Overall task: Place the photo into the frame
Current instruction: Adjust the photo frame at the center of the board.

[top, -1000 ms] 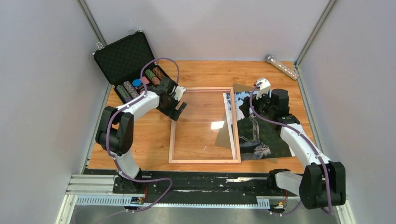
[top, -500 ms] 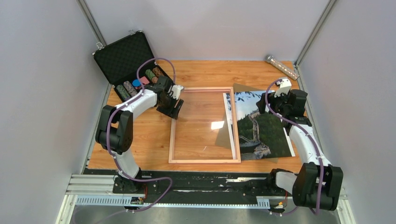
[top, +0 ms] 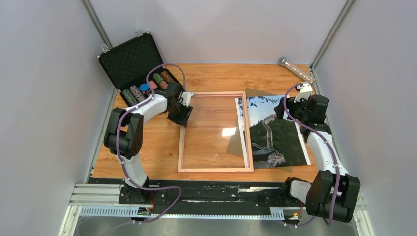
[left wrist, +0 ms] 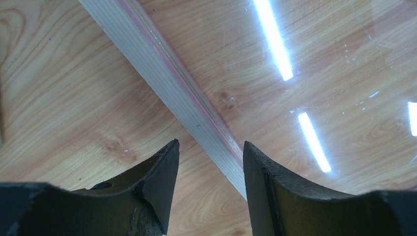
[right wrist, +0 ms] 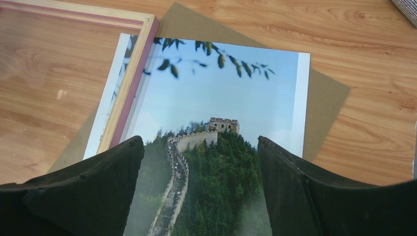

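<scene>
The frame (top: 182, 147) lies flat at the table's middle, wood rails up, with its clear pane inside. Its right rail rests on the left edge of the photo (top: 275, 135), a Great Wall print lying flat to its right. My left gripper (top: 183, 114) is open and low at the frame's left rail near the far corner. In the left wrist view my left gripper (left wrist: 210, 147) has a finger on each side of the rail (left wrist: 162, 73), not touching it. My right gripper (top: 291, 109) is open and empty above the photo's far right part. In the right wrist view my right gripper (right wrist: 200, 147) is over the photo (right wrist: 216, 98).
A brown backing board (right wrist: 324, 108) lies under the photo and sticks out at its far side. An open black foam-lined case (top: 130, 59) with rolls of chips stands at the back left. A glittery tube (top: 296, 70) lies at the back right corner.
My right arm has drawn back to the right, uncovering most of the photo. My left gripper has shifted slightly and settled lower at the frame's left rail. Frame and photo have not moved.
</scene>
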